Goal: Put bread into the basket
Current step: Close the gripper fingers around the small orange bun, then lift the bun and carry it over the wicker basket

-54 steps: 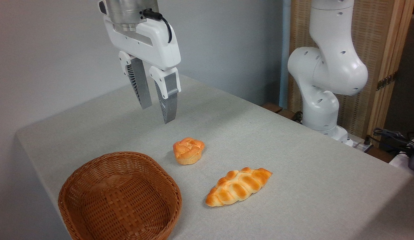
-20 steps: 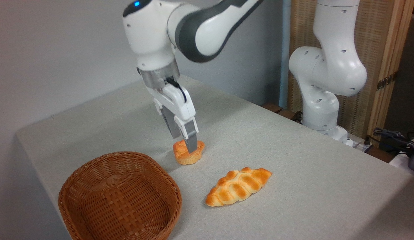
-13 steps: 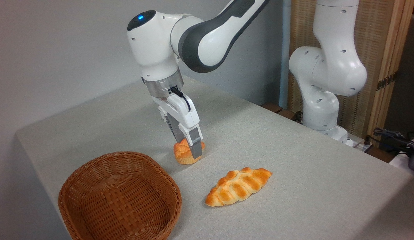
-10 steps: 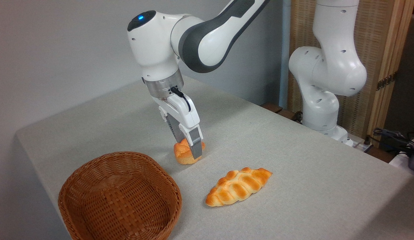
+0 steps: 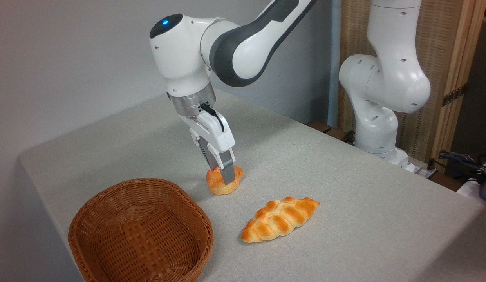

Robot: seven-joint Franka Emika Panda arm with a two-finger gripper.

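Observation:
The bread [image 5: 221, 188], a small orange-golden knotted bun, rests on the grey table just right of and behind the basket [image 5: 141, 235]. My gripper [image 5: 223, 178] points down onto the bun's top, its jaws pressed in on the knotted top. The near grey finger [image 5: 227, 172] covers the bun's middle, and the far finger shows to the left of it. The basket, a shallow oval of reddish-brown wicker, sits at the front left with nothing in it.
A longer braided golden loaf [image 5: 280, 219] lies to the right of the bun, nearer the front. The arm's white base [image 5: 380, 117] stands at the back right edge. Cables [image 5: 462, 160] lie at the far right. The table's left edge [image 5: 27, 164] drops off beside the basket.
The gripper came down from high above the table onto the bun. In the last half second its fingers drew together on the bun's top, and the bun shifted slightly right.

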